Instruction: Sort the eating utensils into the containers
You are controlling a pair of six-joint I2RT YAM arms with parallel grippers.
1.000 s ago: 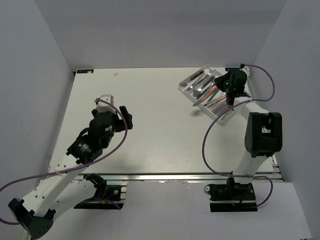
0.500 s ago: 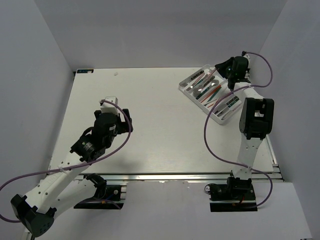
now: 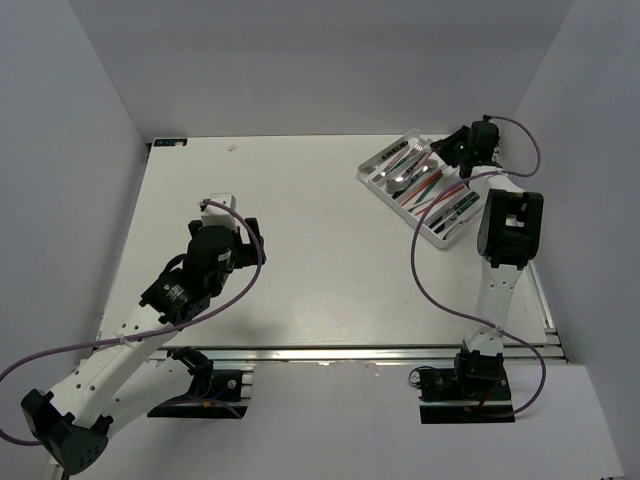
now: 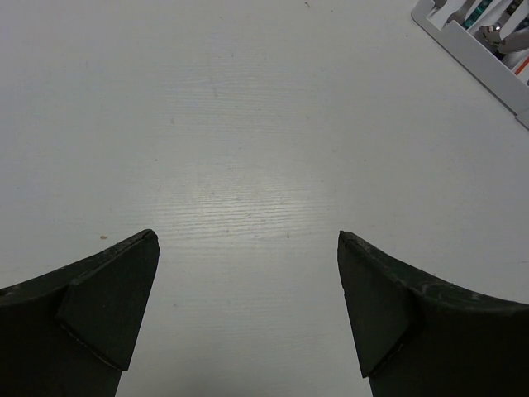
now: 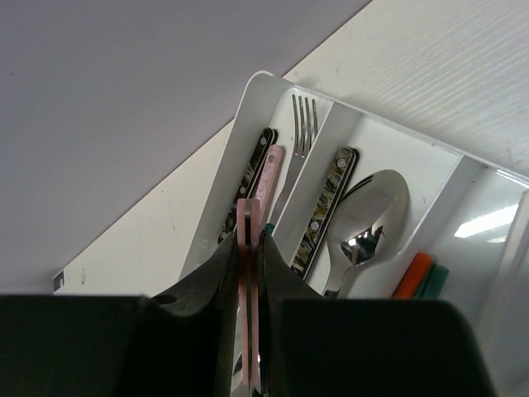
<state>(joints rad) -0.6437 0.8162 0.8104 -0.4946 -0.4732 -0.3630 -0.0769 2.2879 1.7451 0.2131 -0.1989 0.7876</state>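
After swinging from mid-tray (image 5: 256, 89) to far end, holds pink-handled utensil (image 5: 247, 227) pinched narrow in right pincer (image 5: 250, 273), above spoon (image 5: 302, 124) compartment. Left pincer (image 4: 246, 248) wide over worktop (image 4: 248, 124). Probably release next; other utensils (image 3: 415, 180) already trayed.

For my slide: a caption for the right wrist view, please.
Right fingers grip a pink-handled utensil, pointed toward the divided tray.

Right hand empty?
No, the right hand is shut on a pink-handled utensil by the tray.
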